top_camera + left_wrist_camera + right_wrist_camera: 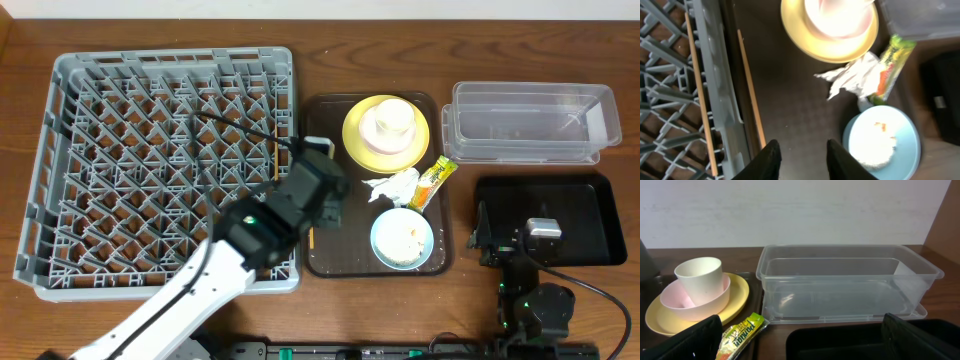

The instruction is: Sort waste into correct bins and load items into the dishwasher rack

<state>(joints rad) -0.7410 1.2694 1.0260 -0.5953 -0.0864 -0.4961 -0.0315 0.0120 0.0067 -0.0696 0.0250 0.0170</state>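
My left gripper (328, 195) (802, 160) is open and empty, low over the left part of the brown tray (330, 255). One wooden chopstick (751, 90) lies on the tray just left of it. Another chopstick (700, 90) lies in the grey rack (160, 160). The white cup (390, 120) stands in the pinkish-white bowl (677, 302) on the yellow plate (355, 130). The napkin (395, 187), the wrapper (433, 183) and the light blue bowl (402, 238) holding rice (877, 147) are on the tray. My right gripper (540, 235) (802, 340) is wide open and empty over the black tray (590, 200).
The clear container (530, 122) (845, 285) stands empty behind the black tray. The rack's right wall (720, 85) rises right beside the brown tray's left rim. A pale wall stands behind the table.
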